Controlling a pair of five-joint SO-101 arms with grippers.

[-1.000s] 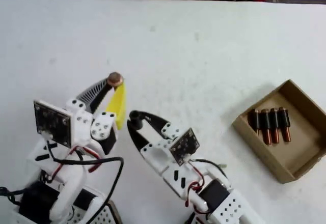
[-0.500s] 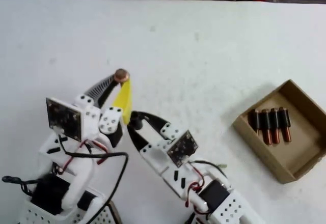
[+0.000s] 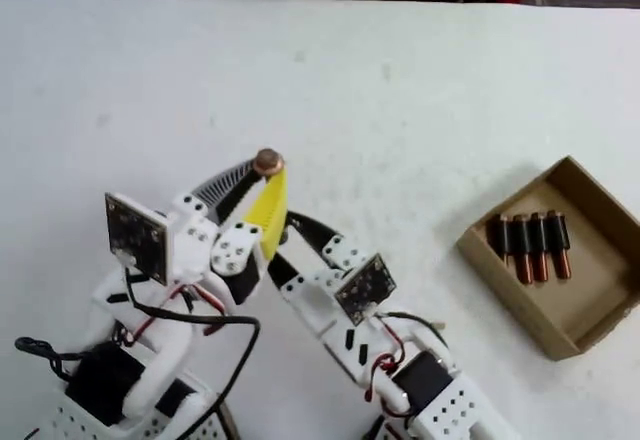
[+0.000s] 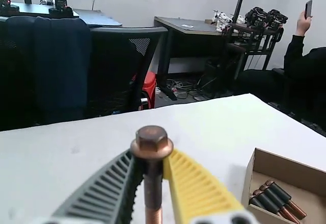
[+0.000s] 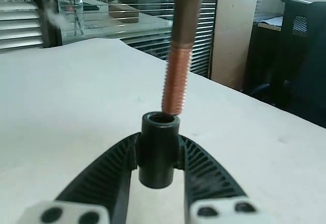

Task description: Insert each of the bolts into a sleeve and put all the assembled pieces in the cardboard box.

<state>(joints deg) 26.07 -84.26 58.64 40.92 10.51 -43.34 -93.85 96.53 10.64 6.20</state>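
Observation:
My left gripper (image 3: 263,173) is shut on a copper bolt (image 3: 267,161), clamped head up between a black finger and a yellow finger (image 3: 270,210). The left wrist view shows that bolt (image 4: 152,175) upright in the left gripper (image 4: 152,159). My right gripper (image 5: 158,155) is shut on a black sleeve (image 5: 158,150) standing with its opening up. The bolt's threaded end (image 5: 175,84) hangs just above the sleeve's mouth, slightly tilted. In the high view the left gripper overlaps the right gripper's fingers (image 3: 308,227) and hides the sleeve. The cardboard box (image 3: 505,295) sits at the right.
Several assembled pieces (image 3: 530,247) lie side by side in the box's far-left corner, also seen as assembled pieces (image 4: 276,201) inside the box (image 4: 305,175). Both arm bases crowd the near edge. White table (image 3: 400,90) stretches away behind the grippers.
The left arm has carried the bolt to the right, from beside the right gripper to over it. The right arm has shifted only slightly.

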